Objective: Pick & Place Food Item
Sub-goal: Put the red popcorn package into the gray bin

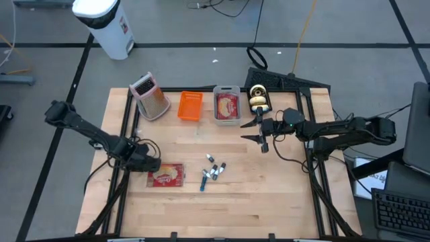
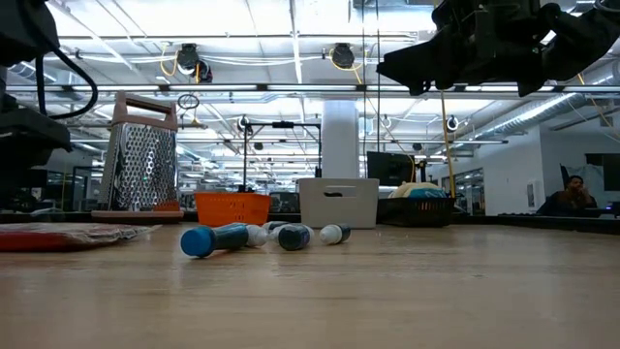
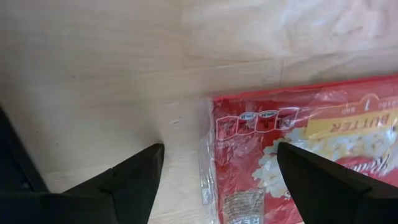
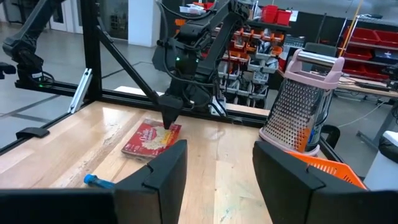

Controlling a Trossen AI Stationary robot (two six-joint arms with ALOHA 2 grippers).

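Observation:
A red popcorn packet [image 1: 166, 176] in clear wrap lies flat on the wooden table, left of centre; it also shows in the low view [image 2: 68, 236] and the right wrist view [image 4: 151, 138]. My left gripper [image 1: 145, 163] points down at the packet's left end, open. In its wrist view [image 3: 217, 168] one finger [image 3: 134, 180] stands over bare wood and the other [image 3: 317, 180] over the packet [image 3: 298, 130]. My right gripper [image 1: 259, 132] [image 4: 217, 165] hangs open and level above the table's far right, holding nothing. My left gripper's open fingers straddle the packet's left short edge [image 3: 208, 155] from above, pointing down. I cannot tell whether either fingertip touches the packet or the table. The packet lies flat on the wood.
Along the far edge stand a metal grater [image 1: 149, 96], an orange bin [image 1: 189, 106], a grey bin [image 1: 227, 105] holding another red packet, and a yellow and black object [image 1: 259, 98]. Several markers [image 1: 211, 171] lie right of the packet. Bare wood runs along the near edge.

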